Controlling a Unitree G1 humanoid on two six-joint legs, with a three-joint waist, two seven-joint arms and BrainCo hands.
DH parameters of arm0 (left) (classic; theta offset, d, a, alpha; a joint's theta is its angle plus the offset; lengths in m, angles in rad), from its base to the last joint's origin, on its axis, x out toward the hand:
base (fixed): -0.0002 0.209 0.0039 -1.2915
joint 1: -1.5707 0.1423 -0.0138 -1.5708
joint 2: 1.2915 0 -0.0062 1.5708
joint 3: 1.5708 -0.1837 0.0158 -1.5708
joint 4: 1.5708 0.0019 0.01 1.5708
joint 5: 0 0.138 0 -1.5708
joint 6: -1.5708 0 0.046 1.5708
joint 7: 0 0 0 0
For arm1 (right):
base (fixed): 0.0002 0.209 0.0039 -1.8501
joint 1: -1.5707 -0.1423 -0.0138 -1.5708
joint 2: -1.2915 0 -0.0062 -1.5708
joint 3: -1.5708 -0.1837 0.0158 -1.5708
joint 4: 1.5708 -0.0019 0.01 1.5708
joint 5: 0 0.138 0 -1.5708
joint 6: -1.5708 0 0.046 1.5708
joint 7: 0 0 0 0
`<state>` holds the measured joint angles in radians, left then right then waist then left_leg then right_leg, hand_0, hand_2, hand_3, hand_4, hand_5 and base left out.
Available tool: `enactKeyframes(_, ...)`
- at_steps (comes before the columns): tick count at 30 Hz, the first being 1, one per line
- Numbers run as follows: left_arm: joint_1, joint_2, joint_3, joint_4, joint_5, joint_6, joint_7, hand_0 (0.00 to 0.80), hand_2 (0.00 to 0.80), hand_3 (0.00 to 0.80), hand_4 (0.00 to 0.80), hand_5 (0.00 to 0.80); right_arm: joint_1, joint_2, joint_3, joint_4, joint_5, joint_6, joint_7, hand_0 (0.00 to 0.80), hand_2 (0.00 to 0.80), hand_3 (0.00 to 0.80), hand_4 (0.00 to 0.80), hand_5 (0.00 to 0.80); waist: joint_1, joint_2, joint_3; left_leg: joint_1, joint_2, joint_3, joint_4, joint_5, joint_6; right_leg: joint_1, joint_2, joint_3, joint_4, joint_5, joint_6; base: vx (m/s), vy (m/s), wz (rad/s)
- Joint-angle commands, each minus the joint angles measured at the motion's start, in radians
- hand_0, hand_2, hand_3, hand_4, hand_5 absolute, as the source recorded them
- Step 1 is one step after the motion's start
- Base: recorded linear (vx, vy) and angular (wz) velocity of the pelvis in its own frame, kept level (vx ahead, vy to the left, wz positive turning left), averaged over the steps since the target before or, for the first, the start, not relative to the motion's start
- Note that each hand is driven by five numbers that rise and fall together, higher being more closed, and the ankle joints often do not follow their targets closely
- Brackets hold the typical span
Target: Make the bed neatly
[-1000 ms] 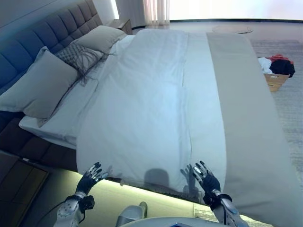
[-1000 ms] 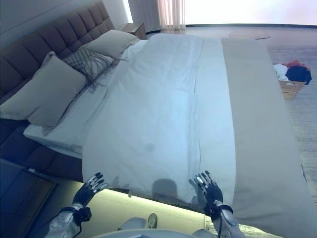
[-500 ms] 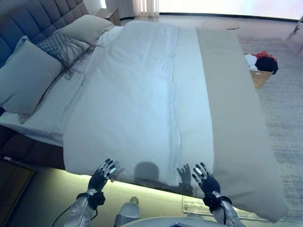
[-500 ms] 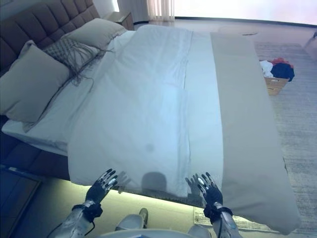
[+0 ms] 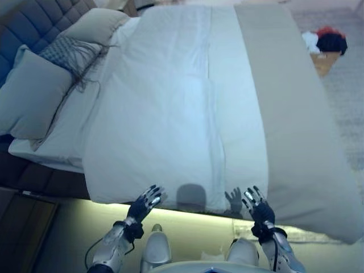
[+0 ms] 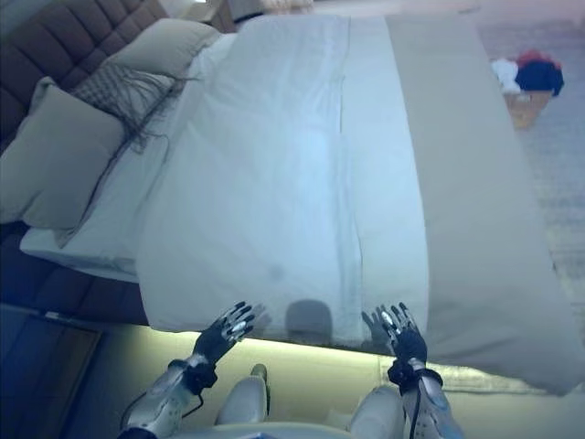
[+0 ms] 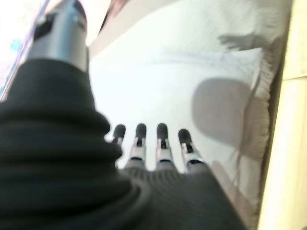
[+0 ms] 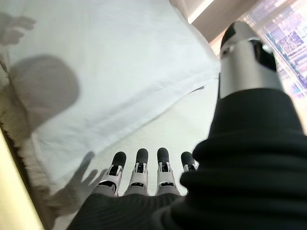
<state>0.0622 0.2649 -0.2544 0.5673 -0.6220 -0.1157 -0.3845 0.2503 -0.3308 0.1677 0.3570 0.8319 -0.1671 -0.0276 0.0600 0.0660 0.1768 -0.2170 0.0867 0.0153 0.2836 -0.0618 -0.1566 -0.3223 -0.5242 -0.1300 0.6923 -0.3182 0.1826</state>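
A white duvet [image 5: 176, 108] lies spread flat over the bed, its near edge hanging over the bed's side in front of me. A beige runner [image 5: 296, 119] covers the foot end on the right. Grey pillows [image 5: 31, 94] and a fringed cushion [image 5: 71, 54] lean at the tufted headboard [image 5: 28, 23] on the left. My left hand [image 5: 146, 203] is open, fingers straight, just short of the duvet's near edge. Beside the runner's seam my right hand [image 5: 257, 207] is open too, holding nothing. Both wrist views show straight fingers [image 7: 160, 143] over white cloth [image 8: 96, 86].
A box with dark and red clothes [image 5: 327, 48] stands on the carpet past the bed's far right. A lit strip [image 5: 193, 219] glows under the bed's near side. A dark bedside cabinet [image 5: 23, 227] sits at the lower left.
The camera has tilted down and closer to the bed, shifting the whole picture. Both hands remain by the duvet's near edge and stay open.
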Motion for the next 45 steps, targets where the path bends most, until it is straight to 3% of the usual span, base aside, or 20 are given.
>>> enactKeyframes(1,0.016,0.049,0.058,-0.117,0.028,-0.046,0.043,0.0,0.0,0.0,0.0,0.0,-0.012,0.043,0.002,-0.123,0.018,0.054,0.029,0.0,0.0,0.0,0.0,0.0,0.009,0.003,0.017,0.057,0.054,-0.046,-0.057,0.053,0.049,0.06,0.003,0.087,-0.19,0.311,0.029,0.081,0.303,-0.01)
enactKeyframes(4,0.003,0.1,0.067,-0.154,-0.046,-0.092,0.094,0.0,0.0,0.0,0.0,0.0,-0.072,0.056,0.079,-0.098,-0.015,0.065,0.096,0.0,0.0,0.0,0.0,0.0,0.049,-0.012,0.037,0.003,0.086,-0.068,-0.045,0.058,0.034,0.014,-0.006,0.078,-0.241,0.363,0.045,-0.096,0.227,0.02)
enactKeyframes(7,-0.049,0.119,0.06,-0.127,-0.073,-0.154,0.119,0.0,0.0,0.0,0.0,0.0,-0.147,0.035,0.118,-0.088,-0.046,0.095,0.073,0.0,0.0,0.0,0.0,0.0,0.079,-0.032,0.059,-0.078,0.122,-0.103,0.001,0.074,0.002,-0.004,0.0,0.054,-0.267,0.364,0.055,-0.128,0.21,0.04)
enactKeyframes(10,-0.071,0.128,0.061,-0.143,-0.083,-0.158,0.112,0.0,0.0,0.0,0.0,0.0,-0.163,0.004,0.131,-0.083,-0.064,0.087,0.053,0.0,0.0,0.0,0.0,0.0,0.096,-0.057,0.073,-0.127,0.141,-0.123,0.062,0.073,-0.021,-0.014,-0.004,0.04,-0.266,0.37,0.063,-0.025,0.222,0.16)
enactKeyframes(14,-0.045,0.139,0.067,-0.173,0.009,-0.115,0.088,0.0,0.0,0.0,0.0,0.0,-0.139,0.0,0.09,-0.066,0.024,0.037,0.034,0.0,0.0,0.0,0.0,0.0,0.13,-0.117,0.078,-0.142,0.077,-0.081,0.133,-0.018,0.011,0.015,-0.058,0.034,-0.329,0.508,0.079,0.085,0.261,0.14)
enactKeyframes(17,0.027,0.151,0.076,-0.211,0.111,-0.111,0.097,0.0,0.0,0.0,0.0,0.0,-0.099,0.029,0.039,-0.054,0.068,0.084,0.124,0.0,0.0,0.0,0.0,0.0,0.139,-0.129,0.053,-0.076,0.032,-0.027,0.091,-0.043,0.067,0.042,-0.058,0.021,-0.356,0.611,0.079,0.149,0.307,0.1)
enactKeyframes(19,0.055,0.158,0.071,-0.224,0.153,-0.1,0.104,0.0,0.0,0.0,0.0,0.0,-0.08,0.042,0.03,-0.045,0.053,0.095,0.157,0.0,0.0,0.0,0.0,0.0,0.126,-0.115,0.028,-0.043,-0.012,-0.013,0.05,-0.037,0.116,0.04,-0.006,0.046,-0.313,0.57,0.055,0.084,0.298,-0.28)
enactKeyframes(24,0.034,0.161,0.064,-0.167,0.133,-0.047,0.135,0.0,0.0,0.0,0.0,0.0,-0.087,0.093,0.069,-0.038,0.06,0.034,0.159,0.0,0.0,0.0,0.0,0.0,0.112,-0.092,-0.036,0.053,-0.119,0.02,-0.093,0.015,0.187,0.106,0.151,-0.053,-0.306,0.51,0.017,0.052,0.151,-0.1)
enactKeyframes(28,0.017,0.131,0.105,-0.121,0.062,0.006,0.139,0.0,0.0,0.0,0.0,0.0,-0.076,0.13,0.057,-0.023,0.037,0.03,0.132,0.0,0.0,0.0,0.0,0.0,0.077,-0.067,-0.068,0.145,-0.166,0.046,-0.171,0.035,0.214,0.121,0.252,-0.134,-0.344,0.481,-0.011,0.156,0.067,-0.23)
enactKeyframes(30,0.015,0.117,0.121,-0.127,0.047,0.021,0.135,0.0,0.0,0.0,0.0,0.0,-0.053,0.134,0.051,-0.007,0.026,0.029,0.129,0.0,0.0,0.0,0.0,0.0,0.057,-0.065,-0.076,0.169,-0.175,0.053,-0.173,0.025,0.21,0.162,0.302,-0.126,-0.448,0.441,-0.027,0.151,-0.069,-0.2)
enactKeyframes(31,0.015,0.107,0.124,-0.126,0.049,0.016,0.139,0.0,0.0,0.0,0.0,0.0,-0.048,0.135,0.045,0.01,0.025,0.027,0.139,0.0,0.0,0.0,0.0,0.0,0.052,-0.066,-0.084,0.167,-0.178,0.055,-0.172,0.026,0.213,0.169,0.307,-0.12,-0.467,0.44,-0.03,0.119,-0.091,0.24)
enactKeyframes(35,0.028,0.085,0.126,-0.119,0.128,-0.024,0.173,0.0,0.0,0.0,0.0,0.0,-0.042,0.133,0.048,0.039,0.03,0.014,0.158,0.0,0.0,0.0,0.0,0.0,0.057,-0.074,-0.09,0.162,-0.162,0.08,-0.141,0.019,0.2,0.218,0.334,-0.156,-0.521,0.39,-0.048,0.089,-0.121,0.46)
enactKeyframes(38,0.039,0.088,0.117,-0.108,0.21,-0.074,0.213,0.0,0.0,0.0,0.0,0.0,-0.036,0.112,0.051,0.024,0.02,0.033,0.157,0.0,0.0,0.0,0.0,0.0,0.052,-0.094,-0.078,0.135,-0.158,0.11,0.004,-0.03,0.192,0.237,0.337,-0.168,-0.52,0.348,-0.062,0.065,-0.111,0.11)
enactKeyframes(40,0.062,0.088,0.118,-0.127,0.283,-0.091,0.289,0.0,0.0,0.0,0.0,0.0,-0.032,0.082,0.045,0.014,0.01,0.06,0.148,0.0,0.0,0.0,0.0,0.0,0.056,-0.096,-0.057,0.096,-0.126,0.085,0.109,0.032,0.158,0.26,0.347,-0.156,-0.52,0.339,-0.08,0.086,-0.001,0.07)
enactKeyframes(42,0.075,0.098,0.107,-0.148,0.335,-0.104,0.381,0.0,0.0,0.0,0.0,0.0,-0.038,0.05,0.048,0.004,0.025,0.068,0.176,0.0,0.0,0.0,0.0,0.0,0.057,-0.088,-0.049,0.093,-0.083,0.05,0.033,0.089,0.138,0.261,0.358,-0.142,-0.534,0.343,-0.085,0.024,0.18,-0.38)
enactKeyframes(43,0.064,0.111,0.095,-0.15,0.381,-0.115,0.445,0.0,0.0,0.0,0.0,0.0,-0.046,0.036,0.059,-0.002,0.032,0.056,0.189,0.0,0.0,0.0,0.0,0.0,0.059,-0.075,-0.042,0.079,-0.046,0.022,-0.026,0.148,0.111,0.253,0.37,-0.136,-0.537,0.335,-0.084,-0.042,0.253,-0.58)
enactKeyframes(45,-0.019,0.129,0.064,-0.105,0.471,-0.143,0.546,0.0,0.0,0.0,0.0,0.0,-0.103,0.014,0.077,0.002,0.058,0.026,0.181,0.0,0.0,0.0,0.0,0.0,0.062,-0.062,-0.01,0.019,0.008,0.018,-0.079,0.202,0.076,0.221,0.364,-0.128,-0.52,0.31,-0.081,-0.244,0.269,-0.49)
